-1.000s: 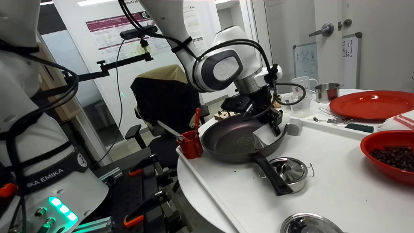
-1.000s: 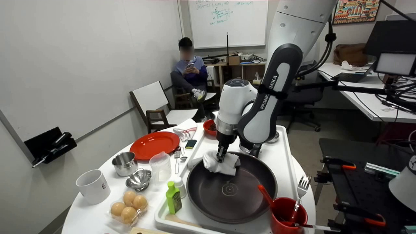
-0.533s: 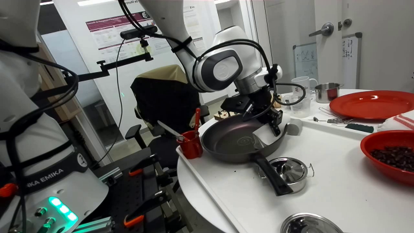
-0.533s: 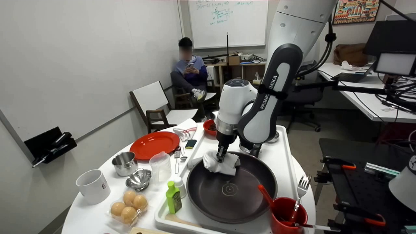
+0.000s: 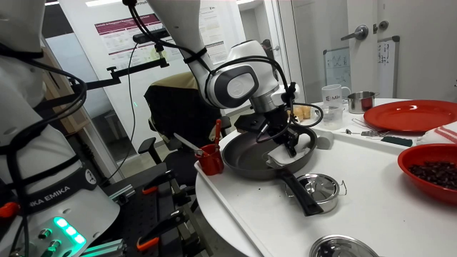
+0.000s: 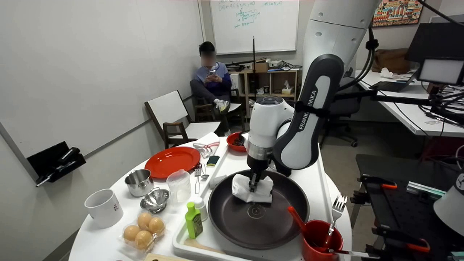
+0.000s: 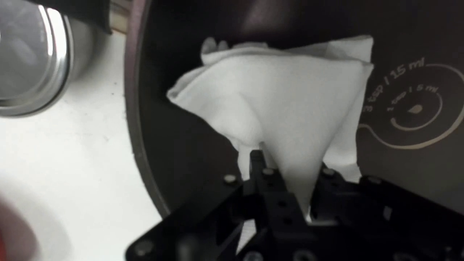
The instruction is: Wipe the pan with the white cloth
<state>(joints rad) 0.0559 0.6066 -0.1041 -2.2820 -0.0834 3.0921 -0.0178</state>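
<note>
A folded white cloth (image 7: 290,94) rests inside a dark pan (image 6: 261,228), gripped from above by the end effector (image 7: 291,163) of a robot arm (image 6: 268,127). Seen from the wrist, the fabric narrows to a tuck pinched between the fingers (image 7: 268,181) and fans out past them in layered, creased folds, one edge softly rolled, one side ending in a sharp point. It sits off-center, clear of the rim, its edge reaching the pale measuring marks (image 7: 415,108), curved lines that read 5 ml and 15 ml around a drop shape. The pan's brown-black interior carries a soft sheen; its black handle (image 5: 301,194) crosses in front of a lidded steel pot (image 5: 328,191) in an exterior view. Pan and pot stand on a white tray (image 5: 371,214) on the bench (image 6: 94,243), near a red mug (image 5: 212,162) of utensils (image 6: 338,208).
</note>
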